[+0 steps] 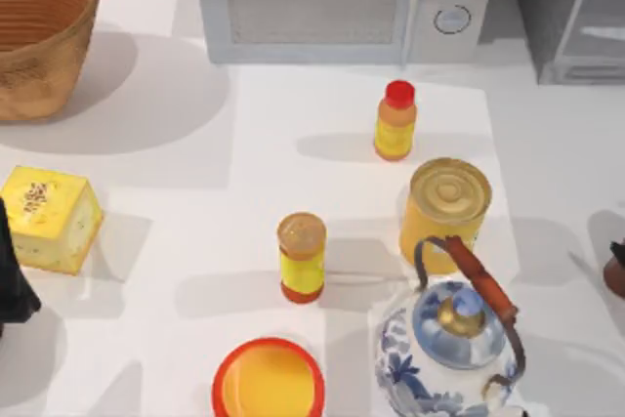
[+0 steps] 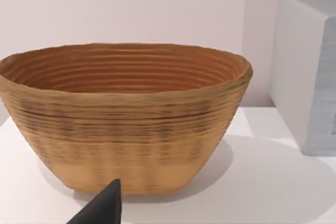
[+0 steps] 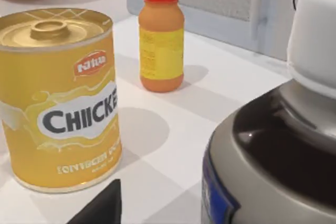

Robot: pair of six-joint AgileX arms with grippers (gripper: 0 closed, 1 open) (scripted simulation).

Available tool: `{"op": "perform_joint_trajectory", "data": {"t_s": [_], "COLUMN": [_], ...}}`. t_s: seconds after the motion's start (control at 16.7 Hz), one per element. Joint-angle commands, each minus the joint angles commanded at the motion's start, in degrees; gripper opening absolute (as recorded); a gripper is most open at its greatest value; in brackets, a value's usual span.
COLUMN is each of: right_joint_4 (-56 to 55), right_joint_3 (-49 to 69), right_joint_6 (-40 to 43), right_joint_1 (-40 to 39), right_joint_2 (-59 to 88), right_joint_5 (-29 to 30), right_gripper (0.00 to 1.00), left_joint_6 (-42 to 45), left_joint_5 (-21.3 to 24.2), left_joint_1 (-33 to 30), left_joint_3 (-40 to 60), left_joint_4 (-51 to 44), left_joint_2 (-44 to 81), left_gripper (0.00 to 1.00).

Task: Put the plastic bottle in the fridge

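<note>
My right gripper [image 1: 616, 252] is at the right edge of the tabletop, just beside the plastic bottle [image 1: 615, 278], and I cannot tell if it is wide, narrow or already holding. In the right wrist view the bottle stands very close, with a white cap on a dark, rounded body. My left gripper [image 1: 10, 285] is parked at the left edge, facing the basket [image 1: 39, 36], and its state I also cannot tell.

I judge that the task is at its first step: the bottle is on the tabletop, well apart from the fridge [image 1: 571, 17] in the far right corner. The next move calls for a firm hold on the bottle, then a lift and a carry along the right edge toward the fridge. Its pale door panel is slanted, so the door seems to me ajar.

Beside the fridge, at the far edge, is the white microwave [image 1: 342, 2]. The blue-and-white kettle [image 1: 444, 344] and the yellow can [image 1: 444, 204] stand near the bottle, so the lift should stay clear of them. The red-capped bottle [image 1: 395, 121] is farther off.

The tabletop [image 1: 195, 153] is plain white, with a pale wall behind.
</note>
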State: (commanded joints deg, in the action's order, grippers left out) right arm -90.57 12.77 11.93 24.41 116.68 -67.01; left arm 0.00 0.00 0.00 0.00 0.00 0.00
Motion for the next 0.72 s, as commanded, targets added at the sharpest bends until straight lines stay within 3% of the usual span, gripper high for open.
{"op": "perform_joint_trajectory", "data": {"t_s": [0.24, 0.72], "right_joint_4": [-0.1, -0.1], "right_joint_3": [0.0, 0.0], "right_joint_6": [-0.1, -0.1], "right_joint_1": [-0.1, -0.1], "right_joint_2": [0.1, 0.1], "right_joint_5": [0.1, 0.1], "right_gripper": [1.00, 0.40], "left_joint_6": [0.0, 0.0], "left_joint_5": [0.0, 0.0], "left_joint_1": [0.0, 0.0], "left_joint_3": [0.0, 0.0], "left_joint_4": [0.0, 0.0], "left_joint_2": [0.0, 0.0], "left_gripper": [1.00, 1.00]}}
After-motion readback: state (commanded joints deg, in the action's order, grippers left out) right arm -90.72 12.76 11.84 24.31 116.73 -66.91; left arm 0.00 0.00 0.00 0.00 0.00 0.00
